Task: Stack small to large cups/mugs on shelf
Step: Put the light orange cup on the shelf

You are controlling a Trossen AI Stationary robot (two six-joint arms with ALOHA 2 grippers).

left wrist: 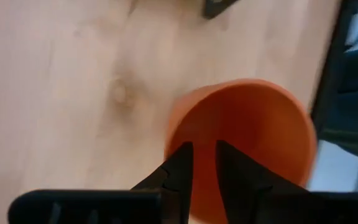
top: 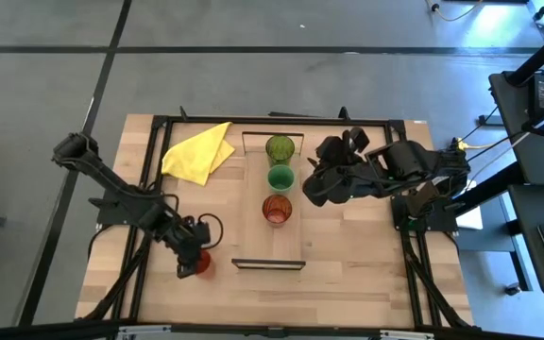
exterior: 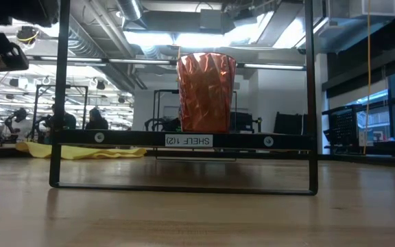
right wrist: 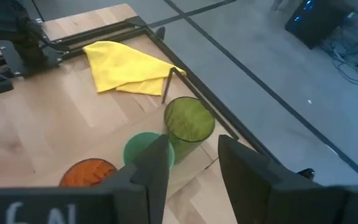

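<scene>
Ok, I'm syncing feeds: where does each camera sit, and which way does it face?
High view: overhead, straight down on table, shelf, both arms.
Low view: tabletop height, level across at the red-brown cup on the shelf.
Left wrist view: past the left gripper at the orange cup.
Right wrist view: past the open right gripper toward olive cup, green cup, yellow cloth.
Shared: high and right wrist both show the cloth.

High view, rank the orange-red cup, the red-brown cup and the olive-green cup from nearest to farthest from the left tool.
1. Orange-red cup: right at the left tool, off the shelf, near the table's front left.
2. Red-brown cup: on the shelf, the row's nearest cup.
3. Olive-green cup: the shelf's far end.
</scene>
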